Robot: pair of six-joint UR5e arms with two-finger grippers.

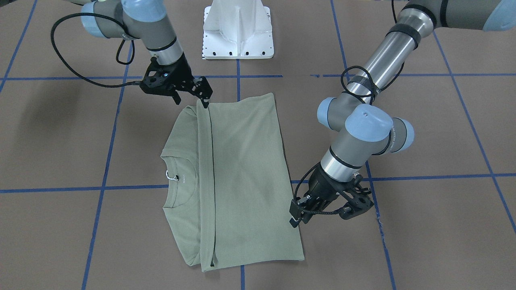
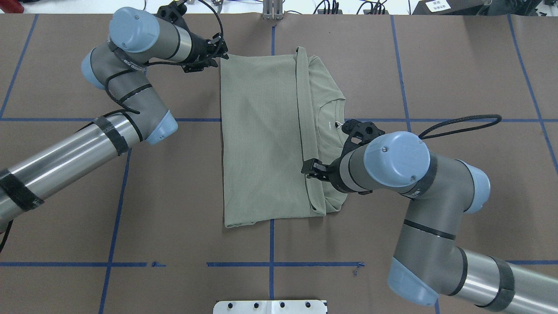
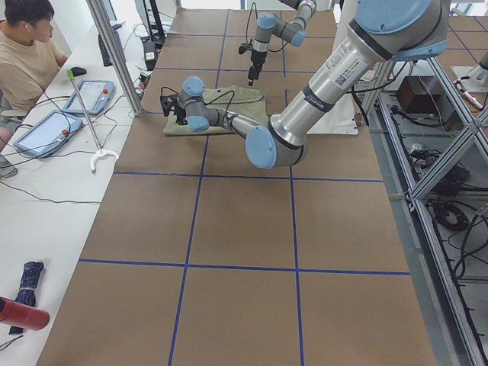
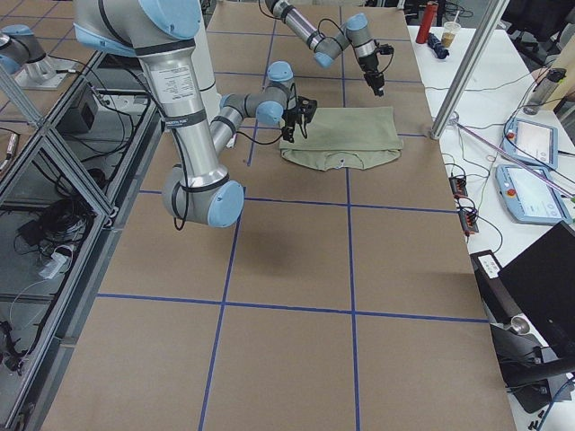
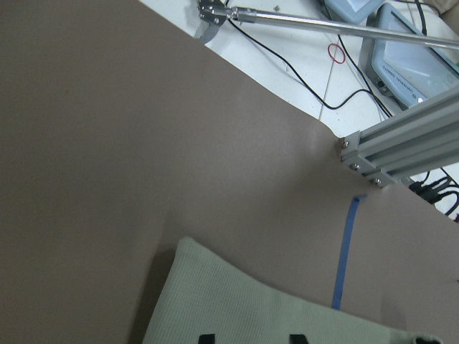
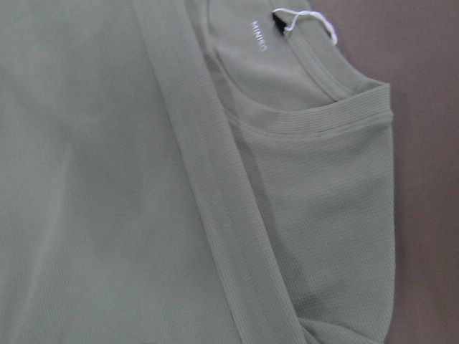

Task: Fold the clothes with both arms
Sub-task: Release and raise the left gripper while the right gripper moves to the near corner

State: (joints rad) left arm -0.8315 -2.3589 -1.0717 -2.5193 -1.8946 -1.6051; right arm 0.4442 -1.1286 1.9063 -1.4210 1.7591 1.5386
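The sage-green shirt (image 1: 242, 173) lies flat on the brown table, folded into a rectangle. A long folded band runs across it beside the round collar (image 1: 177, 181), where the white tag shows. It also shows in the overhead view (image 2: 261, 139). My left gripper (image 1: 294, 219) is open and low at the shirt's far corner on my left (image 2: 222, 54). Its wrist view shows two separated fingertips (image 5: 206, 338) over that corner. My right gripper (image 1: 191, 100) is open, just above the near end of the folded band (image 2: 307, 169). Its wrist view shows cloth and brown table.
The white metal base (image 1: 238, 36) stands at the robot's side of the table. Blue tape lines (image 1: 238, 84) grid the brown tabletop. An operator (image 3: 27, 53) sits past the far edge with tablets (image 3: 88, 95). An aluminium post (image 3: 114, 53) stands at that edge.
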